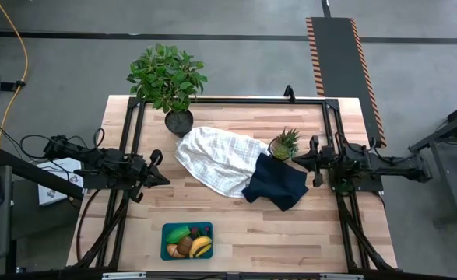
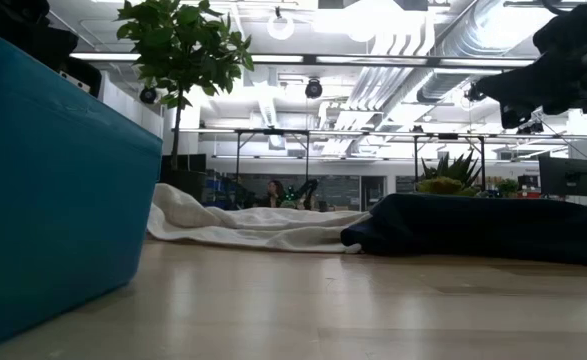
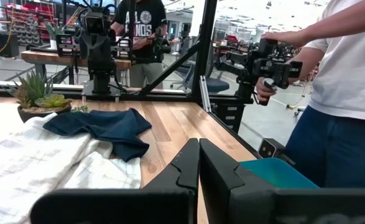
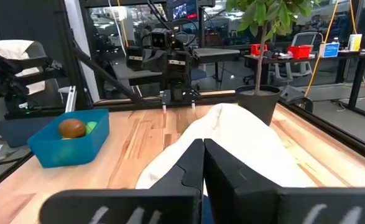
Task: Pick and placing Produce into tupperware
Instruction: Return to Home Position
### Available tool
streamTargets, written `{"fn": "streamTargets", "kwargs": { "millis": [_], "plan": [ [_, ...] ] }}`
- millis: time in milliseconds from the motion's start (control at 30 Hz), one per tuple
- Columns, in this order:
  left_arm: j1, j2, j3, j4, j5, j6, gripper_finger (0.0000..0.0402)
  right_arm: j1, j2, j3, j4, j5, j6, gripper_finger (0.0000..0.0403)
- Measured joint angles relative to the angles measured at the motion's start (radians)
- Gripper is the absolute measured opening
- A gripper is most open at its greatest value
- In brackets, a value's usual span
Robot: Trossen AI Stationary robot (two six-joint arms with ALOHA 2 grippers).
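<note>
The teal tupperware [image 1: 166, 232] stands near the table's front edge, left of centre. The produce lies inside it: a yellow banana [image 1: 202, 247], a green piece [image 1: 180, 233] and a brown kiwi-like ball [image 1: 184, 246]. The right wrist view shows the ball [image 4: 72, 128] in the tupperware [image 4: 70, 148]. The tupperware's wall [image 2: 53, 190] fills the left of the low view. My left gripper [image 1: 159, 167] [image 3: 199, 168] hangs shut over the table's left side. My right gripper [image 1: 300, 161] [image 4: 203, 163] hangs shut over the right side. Both point level toward the middle and hold nothing.
A white checked cloth [image 1: 216, 159] and a dark navy cloth [image 1: 276, 183] lie between the grippers. A leafy potted plant [image 1: 168, 78] stands at the back left, and a small spiky plant [image 1: 285, 143] by the right gripper. A person [image 3: 344, 93] stands beside the table.
</note>
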Motion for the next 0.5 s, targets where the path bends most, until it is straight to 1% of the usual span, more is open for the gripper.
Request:
{"fn": "streamTargets", "kwargs": {
  "millis": [500],
  "plan": [
    [0.0, 0.0, 0.0, 0.0, 0.0, 0.0, 0.0001, -0.001, 0.027, 0.0, -0.002, 0.005, 0.0, 0.0]
  ]
}}
